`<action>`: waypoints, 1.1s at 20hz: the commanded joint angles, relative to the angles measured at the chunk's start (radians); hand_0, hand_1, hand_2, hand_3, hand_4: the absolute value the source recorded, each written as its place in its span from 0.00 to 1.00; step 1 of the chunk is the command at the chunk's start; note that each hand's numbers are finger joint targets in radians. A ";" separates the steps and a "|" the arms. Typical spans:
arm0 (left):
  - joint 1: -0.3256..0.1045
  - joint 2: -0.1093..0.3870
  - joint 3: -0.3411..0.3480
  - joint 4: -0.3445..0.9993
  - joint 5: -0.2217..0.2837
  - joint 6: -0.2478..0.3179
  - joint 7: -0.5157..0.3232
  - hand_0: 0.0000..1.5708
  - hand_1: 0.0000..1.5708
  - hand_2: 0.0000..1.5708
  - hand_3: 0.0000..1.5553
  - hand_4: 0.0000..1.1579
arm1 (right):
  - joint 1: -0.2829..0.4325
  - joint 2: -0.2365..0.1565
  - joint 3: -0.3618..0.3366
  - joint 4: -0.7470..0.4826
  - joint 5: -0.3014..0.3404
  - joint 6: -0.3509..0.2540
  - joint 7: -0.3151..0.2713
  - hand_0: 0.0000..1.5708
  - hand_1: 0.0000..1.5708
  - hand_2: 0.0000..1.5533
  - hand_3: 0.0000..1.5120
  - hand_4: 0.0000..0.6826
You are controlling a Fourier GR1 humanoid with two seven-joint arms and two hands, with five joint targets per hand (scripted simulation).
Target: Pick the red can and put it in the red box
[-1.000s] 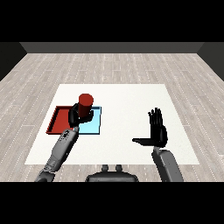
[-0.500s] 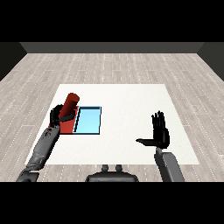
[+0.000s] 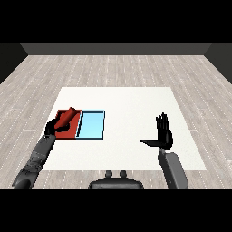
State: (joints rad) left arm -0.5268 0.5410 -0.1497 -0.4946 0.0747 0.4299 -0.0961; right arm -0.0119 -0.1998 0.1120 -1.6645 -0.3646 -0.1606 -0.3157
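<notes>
I'm at the placing step: my left hand (image 3: 53, 127) has its fingers curled round the red can (image 3: 66, 117), tilted steeply over the red tray (image 3: 68, 132). It looks about touching the tray floor, though I can't be sure. Next I lower and release. Blue tray (image 3: 92, 125) sits right alongside, so I'll avoid drifting right. My right hand (image 3: 164, 135) is open and idle, well apart above the white table (image 3: 127, 104).

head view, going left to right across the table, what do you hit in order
left hand curled round the tilted red can over the red tray → light blue tray → right hand, open and raised above the table
</notes>
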 commanded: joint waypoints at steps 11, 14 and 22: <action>-0.170 -0.030 -0.040 0.423 -0.108 -0.188 0.001 0.00 0.00 0.00 0.00 0.00 | -0.073 0.036 0.002 0.103 0.048 -0.015 -0.042 0.00 0.00 0.00 0.00 0.00; -0.178 -0.027 0.061 0.385 -0.015 -0.127 -0.069 0.00 0.00 0.00 0.00 0.00 | -0.072 0.049 -0.004 0.126 0.025 0.019 -0.073 0.00 0.00 0.00 0.00 0.00; -0.210 -0.127 0.343 0.062 0.308 -0.400 -0.495 0.00 0.00 0.00 0.00 0.00 | -0.071 0.035 -0.006 0.116 0.000 0.055 -0.059 0.00 0.00 0.00 0.00 0.00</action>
State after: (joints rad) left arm -0.7042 0.4800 0.0942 -0.3077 0.2628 0.1505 -0.4354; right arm -0.0865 -0.1702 0.0925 -1.5507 -0.3702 -0.1107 -0.3743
